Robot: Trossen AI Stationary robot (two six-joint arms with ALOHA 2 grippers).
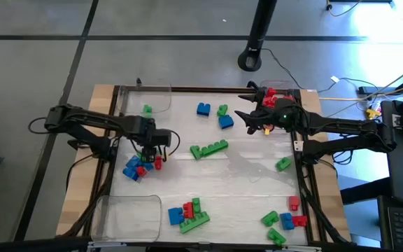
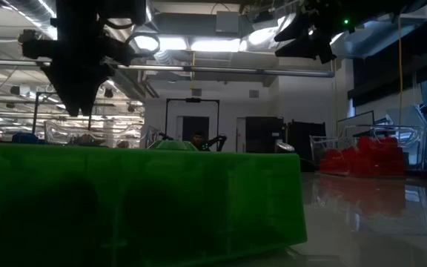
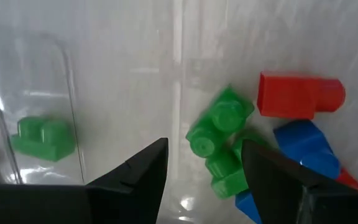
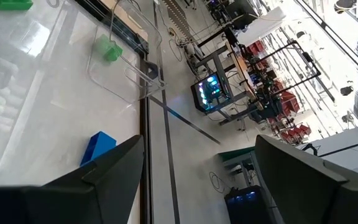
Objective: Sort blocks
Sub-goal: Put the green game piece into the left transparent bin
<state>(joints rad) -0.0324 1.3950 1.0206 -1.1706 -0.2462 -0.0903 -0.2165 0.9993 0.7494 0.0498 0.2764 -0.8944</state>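
Blocks [image 1: 208, 148] are mostly still loose on the table [image 1: 250, 175]. Only the far trays hold anything: one green block [image 1: 147, 110] in the far-left tray [image 1: 145, 100], and a red pile [image 1: 271, 96] at the far-right corner, apparently in a tray there, though the right arm covers most of it. Near-left tray [image 1: 128, 213] looks empty. So I judge this early: a few sorted, most left.

Still loose:
- mixed cluster [image 1: 140, 166] of red, green and blue right under the left gripper [image 1: 150, 150]
- long green piece mid-table
- two blue plus a green near the far edge
- single green toward the right edge
- red/green/blue group at the near edge
- another mixed group in the near-right corner

Left gripper hangs over the mixed cluster, fingers apart, nothing between them. In its wrist view the green studded block [image 3: 219, 146] sits just ahead of the gap, red block [image 3: 297, 95] and blue block [image 3: 306, 146] beside it. They're packed tight, touching each other, so I expect a clean single pick to be awkward; neighbours may get dragged.

Right gripper [image 1: 257, 120] is raised above the far-right corner, jaws wide, empty, well apart from the left arm.

Low view is mostly blocked by a green block [image 2: 139, 200] sitting right at the lens.
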